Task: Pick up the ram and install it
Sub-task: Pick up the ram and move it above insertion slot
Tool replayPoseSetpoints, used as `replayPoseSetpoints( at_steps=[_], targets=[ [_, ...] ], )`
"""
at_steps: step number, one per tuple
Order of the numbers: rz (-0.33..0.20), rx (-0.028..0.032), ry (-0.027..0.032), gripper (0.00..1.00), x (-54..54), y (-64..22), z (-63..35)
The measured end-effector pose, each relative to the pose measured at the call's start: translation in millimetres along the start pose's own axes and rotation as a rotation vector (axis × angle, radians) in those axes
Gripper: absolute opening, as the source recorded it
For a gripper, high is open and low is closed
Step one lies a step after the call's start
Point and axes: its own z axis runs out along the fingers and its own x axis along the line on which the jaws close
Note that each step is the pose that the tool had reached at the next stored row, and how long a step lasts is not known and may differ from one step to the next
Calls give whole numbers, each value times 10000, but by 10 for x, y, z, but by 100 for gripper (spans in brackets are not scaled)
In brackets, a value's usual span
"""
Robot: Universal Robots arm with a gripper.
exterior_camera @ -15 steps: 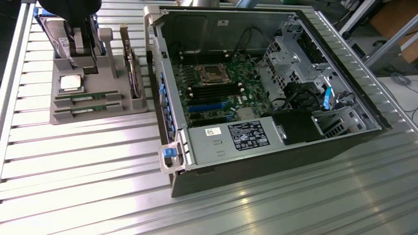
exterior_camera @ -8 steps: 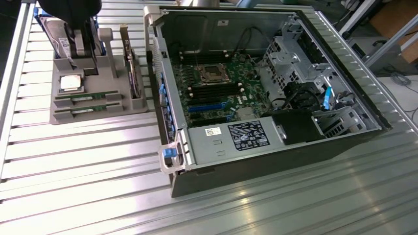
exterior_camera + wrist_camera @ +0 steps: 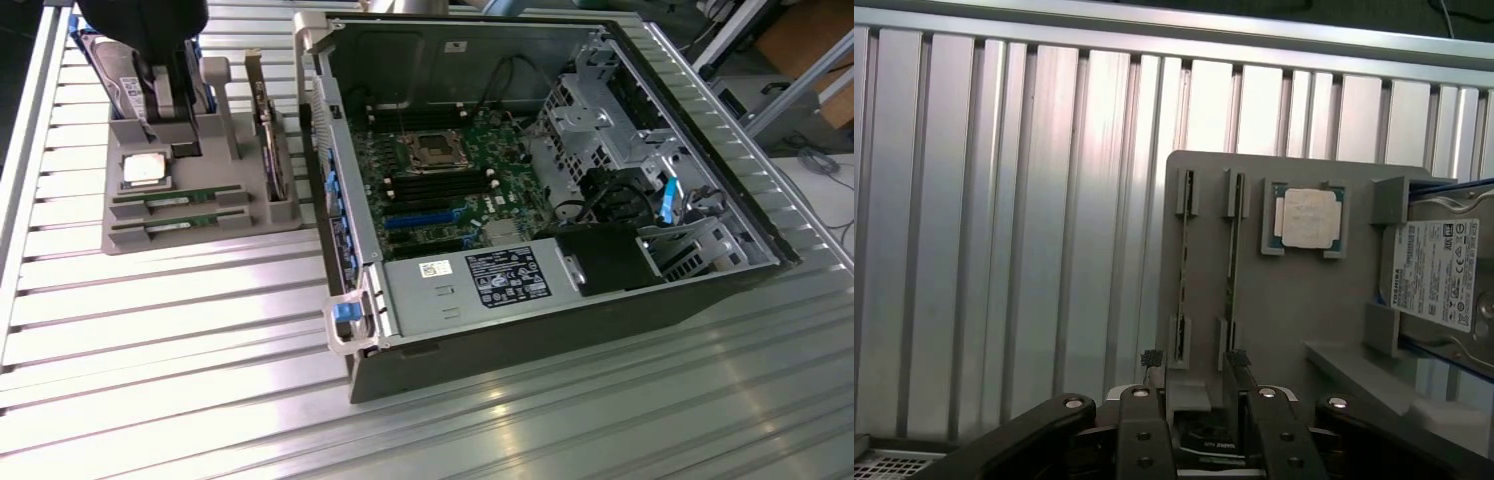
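Two ram sticks, thin and green, lie side by side in slots of a grey holder (image 3: 200, 235): one ram (image 3: 179, 196) and its twin (image 3: 179, 222). From the wrist they show edge-on, ram (image 3: 1232, 265) and twin (image 3: 1182, 270). My gripper (image 3: 171, 135) hangs over the holder's back part, behind the silver CPU chip (image 3: 143, 170), apart from both sticks. In the wrist view the gripper (image 3: 1194, 375) stands open, its fingers (image 3: 1144, 425) spread above the holder's near end with nothing held.
An open computer case (image 3: 534, 330) fills the middle and the exterior view's right, with the motherboard's dark memory slots (image 3: 441, 185) and CPU socket (image 3: 434, 150). A hard drive (image 3: 1444, 275) sits in the holder beside the CPU chip (image 3: 1307, 218). An expansion card stands upright by the case. Ribbed aluminium table (image 3: 160, 350) all around.
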Motion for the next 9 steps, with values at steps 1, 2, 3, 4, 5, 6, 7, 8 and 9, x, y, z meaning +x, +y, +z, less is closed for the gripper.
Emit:
replayPoseSetpoints(
  at_steps=[1, 2, 3, 4, 5, 6, 7, 8, 9],
  targets=[
    [-9, 0, 0, 36, 1, 1, 4],
    [-16, 0, 1, 36, 1, 1, 7],
    [-25, 0, 1, 36, 2, 1, 10],
    [-36, 0, 1, 36, 3, 1, 15],
    [-50, -2, 2, 36, 5, 2, 21],
    [-63, -2, 3, 36, 6, 2, 26],
    [-73, -2, 3, 36, 7, 3, 31],
    [-86, -2, 4, 36, 8, 3, 36],
    [-93, -3, 4, 36, 8, 4, 38]
  ],
)
